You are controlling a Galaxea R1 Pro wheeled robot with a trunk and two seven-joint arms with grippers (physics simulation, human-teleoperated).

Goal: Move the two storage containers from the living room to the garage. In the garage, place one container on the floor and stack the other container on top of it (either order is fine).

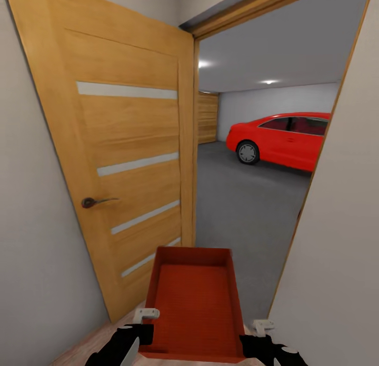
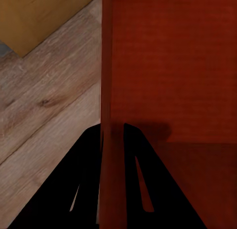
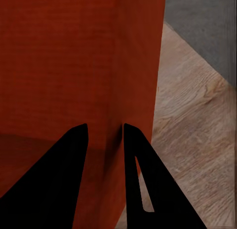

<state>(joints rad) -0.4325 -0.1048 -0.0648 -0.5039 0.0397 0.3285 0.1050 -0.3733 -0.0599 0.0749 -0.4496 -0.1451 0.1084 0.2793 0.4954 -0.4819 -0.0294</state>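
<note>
We stand at a doorway with pale grey walls [image 1: 31, 239] to either side. Ahead lies the garage [image 1: 273, 97], a bare room with pale walls and two ceiling lights. Its dark grey concrete floor [image 1: 237, 208] runs from the threshold to the far wall. A wood-panelled door [image 1: 121, 145] hangs open on our left side, carrying four pale horizontal strips and a dark lever handle [image 1: 95, 201]. A red coupe car [image 1: 287, 139] stands at the far right of the garage, its front wheel visible, well apart from us. A second wood-panelled surface [image 1: 207, 117] sits at the far wall beside the open door's edge.

One storage container [image 1: 193, 303], orange-red and lidless, is held low in front of us, its long axis pointing through the doorway. It is above the light wood plank floor [image 2: 44, 105], just short of the concrete.

The left claw [image 1: 138, 332] grips the container's near left corner. In the left wrist view its two dark fingers [image 2: 79, 189] straddle the thin left wall, pinching it. The right claw [image 1: 258, 337] grips the near right corner; in the right wrist view its fingers [image 3: 54, 170] likewise clamp the thin right wall between them, with plank floor and a strip of concrete beyond.
</note>
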